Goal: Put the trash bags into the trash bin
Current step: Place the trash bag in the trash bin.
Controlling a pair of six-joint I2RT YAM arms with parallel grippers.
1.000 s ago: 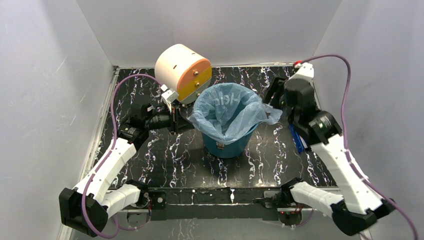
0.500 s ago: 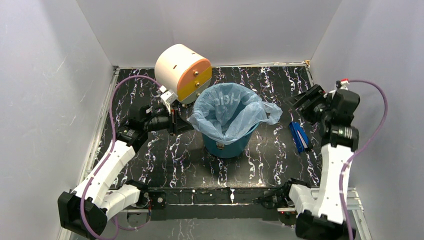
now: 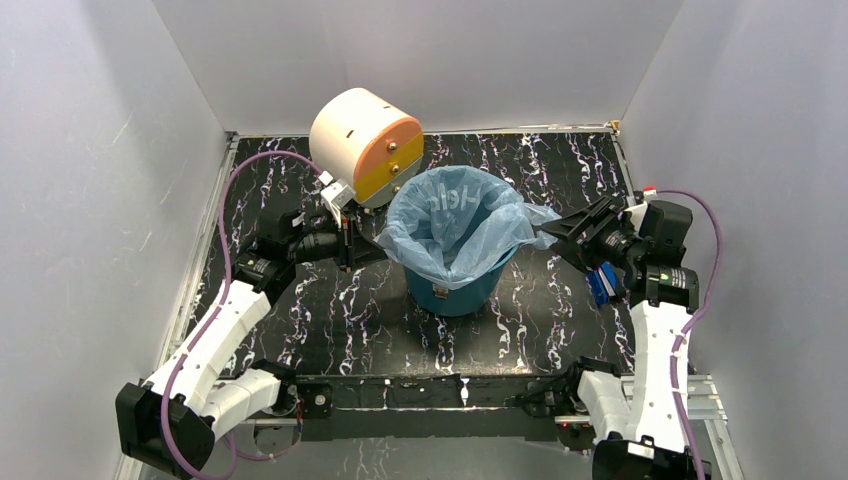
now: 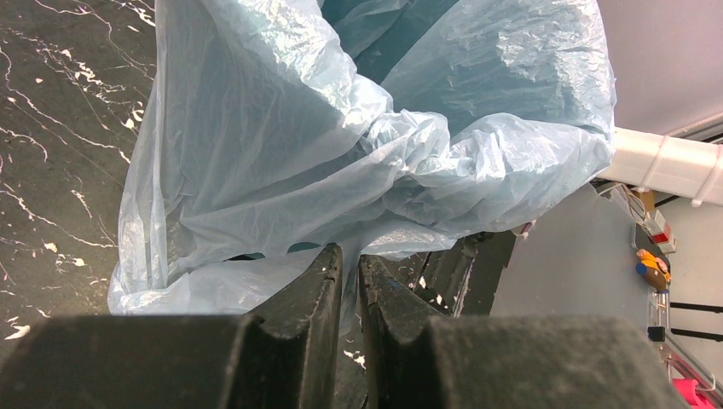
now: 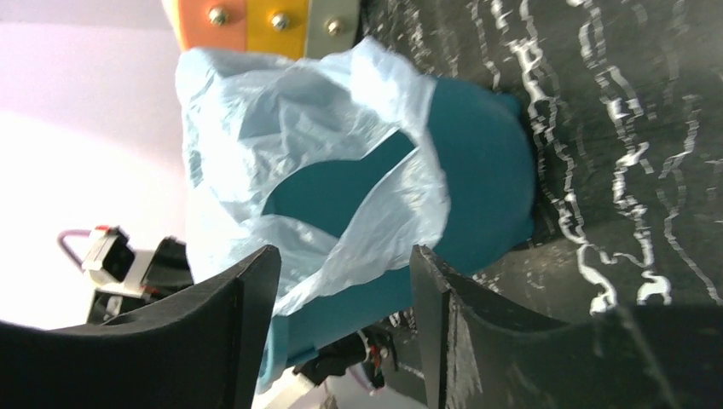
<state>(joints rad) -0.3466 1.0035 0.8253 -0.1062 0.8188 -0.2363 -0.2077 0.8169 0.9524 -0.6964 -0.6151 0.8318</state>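
The teal trash bin (image 3: 455, 292) stands mid-table, lined by the pale blue trash bag (image 3: 455, 225), whose rim is folded out over the bin's edge. My left gripper (image 3: 372, 246) is at the bag's left edge, shut on a fold of the film. In the left wrist view the film (image 4: 341, 128) runs down between the nearly closed jaws of that gripper (image 4: 350, 260). My right gripper (image 3: 556, 236) is open, level with the bag's loose right flap. In the right wrist view that gripper (image 5: 341, 260) frames the flap (image 5: 375, 230) and the bin (image 5: 477, 170) between its fingers, without touching.
A cream and orange drum-shaped box (image 3: 365, 140) sits behind the bin at the left. A small dark blue flat object (image 3: 598, 283) lies on the table under my right wrist. White walls enclose the black marbled table (image 3: 330, 320) on three sides.
My right arm pulled away from the bag's right edge toward the right wall, then came back low, its open jaws now pointing at the right flap. The left arm and the bag stayed put.
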